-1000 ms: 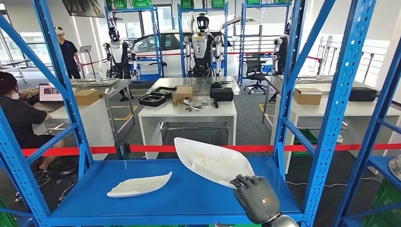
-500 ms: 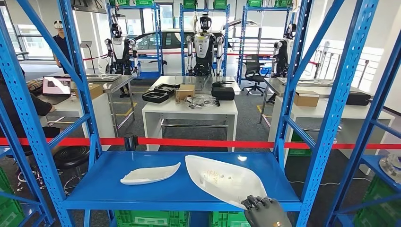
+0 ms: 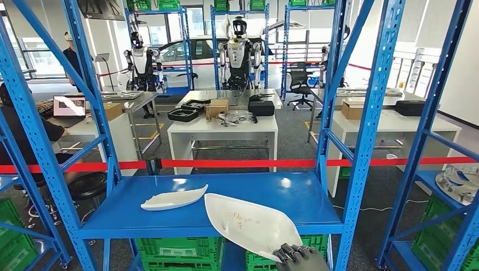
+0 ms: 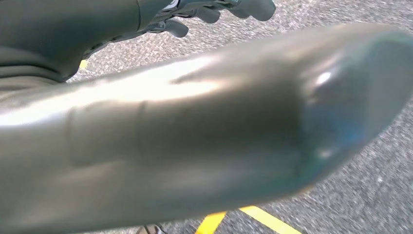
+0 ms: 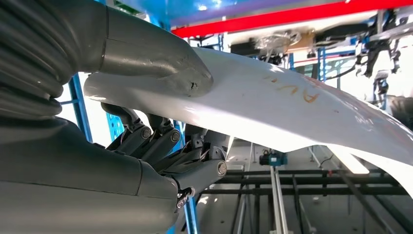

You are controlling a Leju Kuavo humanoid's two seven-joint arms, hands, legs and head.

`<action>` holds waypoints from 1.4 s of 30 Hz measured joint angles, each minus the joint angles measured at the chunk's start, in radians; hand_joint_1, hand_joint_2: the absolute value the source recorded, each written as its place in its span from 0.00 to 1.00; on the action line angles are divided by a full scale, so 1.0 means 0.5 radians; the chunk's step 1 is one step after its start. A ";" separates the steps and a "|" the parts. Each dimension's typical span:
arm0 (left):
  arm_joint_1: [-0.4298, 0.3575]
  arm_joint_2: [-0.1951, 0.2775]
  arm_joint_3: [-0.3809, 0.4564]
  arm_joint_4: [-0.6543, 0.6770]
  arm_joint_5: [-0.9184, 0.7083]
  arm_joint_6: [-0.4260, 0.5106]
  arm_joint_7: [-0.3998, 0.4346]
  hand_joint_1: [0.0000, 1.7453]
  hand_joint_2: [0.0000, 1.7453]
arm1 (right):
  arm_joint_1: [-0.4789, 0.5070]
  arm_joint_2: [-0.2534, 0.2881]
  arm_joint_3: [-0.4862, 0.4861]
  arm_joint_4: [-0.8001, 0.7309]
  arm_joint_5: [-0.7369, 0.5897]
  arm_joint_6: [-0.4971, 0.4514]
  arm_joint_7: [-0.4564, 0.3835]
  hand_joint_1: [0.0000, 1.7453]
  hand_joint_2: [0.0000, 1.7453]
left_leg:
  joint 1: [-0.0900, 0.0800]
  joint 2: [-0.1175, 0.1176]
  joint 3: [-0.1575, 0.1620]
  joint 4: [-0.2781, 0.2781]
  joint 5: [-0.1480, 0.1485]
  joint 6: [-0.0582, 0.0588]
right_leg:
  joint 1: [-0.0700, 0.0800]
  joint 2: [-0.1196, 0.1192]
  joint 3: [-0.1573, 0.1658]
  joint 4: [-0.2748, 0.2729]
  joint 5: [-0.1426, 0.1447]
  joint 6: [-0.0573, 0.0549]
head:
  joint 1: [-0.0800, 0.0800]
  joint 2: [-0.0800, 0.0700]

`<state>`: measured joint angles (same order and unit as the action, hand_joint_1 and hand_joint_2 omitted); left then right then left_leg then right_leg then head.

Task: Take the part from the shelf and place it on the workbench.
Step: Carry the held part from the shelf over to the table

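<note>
A large white curved part (image 3: 248, 226) with orange writing juts over the front edge of the blue shelf board (image 3: 294, 197). My right hand (image 3: 299, 258) grips its near end from below, at the bottom of the head view. Seen from the right wrist, the thumb lies on top of the part (image 5: 292, 107) and the dark fingers (image 5: 165, 146) curl under it. A smaller white part (image 3: 172, 199) lies flat on the shelf to the left. My left hand (image 4: 219, 12) hangs above grey floor, its fingers loose and holding nothing.
Blue shelf posts (image 3: 361, 147) stand to either side of the board, with green crates (image 3: 175, 251) below it. Behind run a red tape (image 3: 226, 164) and white tables (image 3: 226, 127) with boxes. A seated person (image 3: 28, 127) is at the left.
The whole view has pulled back and shifted. The large part has come toward me with my right hand and now overhangs the shelf's front edge. The small part stays put.
</note>
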<state>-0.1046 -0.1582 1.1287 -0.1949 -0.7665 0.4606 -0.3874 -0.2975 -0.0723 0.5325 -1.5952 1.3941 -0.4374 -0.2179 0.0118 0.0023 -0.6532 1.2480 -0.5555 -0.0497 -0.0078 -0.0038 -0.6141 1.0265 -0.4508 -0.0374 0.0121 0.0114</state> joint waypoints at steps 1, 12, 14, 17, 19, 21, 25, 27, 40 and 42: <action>-0.001 0.000 0.002 0.000 -0.004 -0.001 -0.005 0.00 0.00 | 0.002 0.002 0.000 0.003 -0.002 -0.007 -0.005 1.00 1.00 | 0.003 -0.001 0.103 -0.140 0.030 0.002 | -0.001 0.000 -0.020 0.006 0.014 0.009 | 0.000 0.000; 0.004 -0.015 0.000 0.002 -0.119 -0.015 0.096 0.00 0.00 | 0.164 -0.025 -0.050 0.026 -0.006 -0.035 0.004 1.00 1.00 | -0.024 0.004 0.149 -0.469 0.182 0.152 | -0.012 0.008 -0.221 0.487 -0.298 0.110 | 0.009 0.000; 0.004 -0.019 0.000 0.003 -0.120 -0.015 0.098 0.00 0.00 | 0.182 -0.032 -0.056 0.037 -0.008 -0.034 0.004 1.00 1.00 | -0.029 0.007 0.084 -0.459 0.225 0.152 | -0.009 0.008 -0.187 0.568 -0.286 0.104 | 0.010 0.000; 0.003 -0.027 -0.002 0.004 -0.120 -0.015 0.099 0.00 0.00 | 0.186 -0.033 -0.064 0.045 -0.009 -0.034 0.003 1.00 1.00 | -0.032 0.009 0.002 -0.434 0.278 0.137 | 0.004 0.006 0.104 0.214 -0.189 0.083 | 0.012 0.000; 0.003 -0.031 -0.003 0.005 -0.121 -0.015 0.099 0.00 0.00 | 0.185 -0.033 -0.067 0.046 -0.010 -0.034 0.001 1.00 1.00 | -0.034 0.009 -0.017 -0.426 0.307 0.116 | 0.015 0.007 0.232 0.016 -0.209 0.067 | 0.010 0.000; 0.003 -0.033 -0.004 0.005 -0.121 -0.015 0.099 0.00 0.00 | 0.186 -0.034 -0.069 0.047 -0.013 -0.035 -0.001 1.00 1.00 | -0.032 0.010 -0.018 -0.437 0.338 0.089 | 0.021 0.010 0.227 -0.016 -0.201 0.045 | 0.006 0.000; 0.011 -0.032 -0.005 0.005 -0.118 -0.017 0.092 0.00 0.00 | 0.176 -0.035 -0.071 0.050 -0.045 -0.037 -0.006 1.00 1.00 | -0.020 -0.002 -0.091 -0.270 0.142 0.046 | 0.008 0.003 0.153 -0.040 -0.107 -0.006 | 0.002 -0.002; 0.015 -0.032 -0.007 0.005 -0.131 -0.039 0.066 0.00 0.00 | 0.185 -0.044 -0.076 0.047 -0.027 -0.038 0.039 1.00 1.00 | -0.013 -0.004 -0.141 -0.021 -0.034 0.029 | 0.008 0.003 0.100 -0.039 -0.060 -0.008 | -0.001 -0.002; 0.009 -0.018 -0.057 -0.003 -0.083 -0.128 -0.083 0.00 0.00 | 0.014 -0.170 -0.288 -0.015 0.032 0.117 0.079 1.00 1.00 | -0.015 0.005 0.250 -0.496 0.113 0.142 | -0.023 0.013 -0.148 0.128 -0.050 0.118 | 0.002 -0.005; 0.009 -0.014 -0.043 -0.007 -0.051 -0.123 -0.085 0.00 0.00 | -0.110 -0.151 -0.285 0.075 -0.008 0.125 0.037 1.00 1.00 | -0.020 0.009 0.188 -0.491 0.166 0.154 | -0.021 0.013 -0.218 0.385 -0.241 0.124 | 0.006 -0.004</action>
<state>-0.1003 -0.1653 1.1074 -0.1985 -0.7919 0.3991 -0.4299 -0.3526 -0.1480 0.3899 -1.5578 1.3900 -0.3749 -0.1997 0.0017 0.0068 -0.5594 1.0024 -0.4722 0.0273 -0.0184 0.0026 -0.7229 1.2192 -0.5711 0.0248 0.0149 0.0093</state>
